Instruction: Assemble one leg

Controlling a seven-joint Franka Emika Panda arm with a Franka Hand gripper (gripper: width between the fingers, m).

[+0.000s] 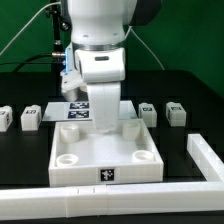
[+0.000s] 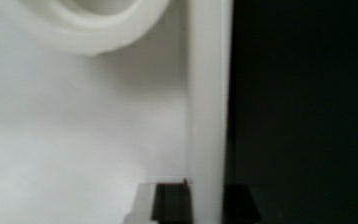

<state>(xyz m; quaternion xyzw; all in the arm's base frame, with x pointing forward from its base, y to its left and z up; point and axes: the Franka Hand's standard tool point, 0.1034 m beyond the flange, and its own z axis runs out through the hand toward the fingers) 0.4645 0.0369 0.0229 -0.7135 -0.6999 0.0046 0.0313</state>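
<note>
Several legs, small white blocks with black-and-white tags, stand on the black table behind the panel: two at the exterior view's left (image 1: 30, 118) and two at its right (image 1: 148, 112). None is held. My gripper (image 1: 103, 127) is down at the back wall of the large white square panel (image 1: 100, 160). In the wrist view the two dark fingertips (image 2: 167, 206) stand on either side of the panel's thin wall (image 2: 208, 100), and the wall fills the gap between them. My gripper (image 2: 202, 206) is shut on that wall. A round corner socket (image 2: 105, 20) shows on the panel.
The marker board (image 1: 72, 110) lies behind the panel, partly hidden by the arm. A long white rail (image 1: 100, 204) runs along the front and turns back at the exterior view's right (image 1: 205, 158). A green wall stands behind the table.
</note>
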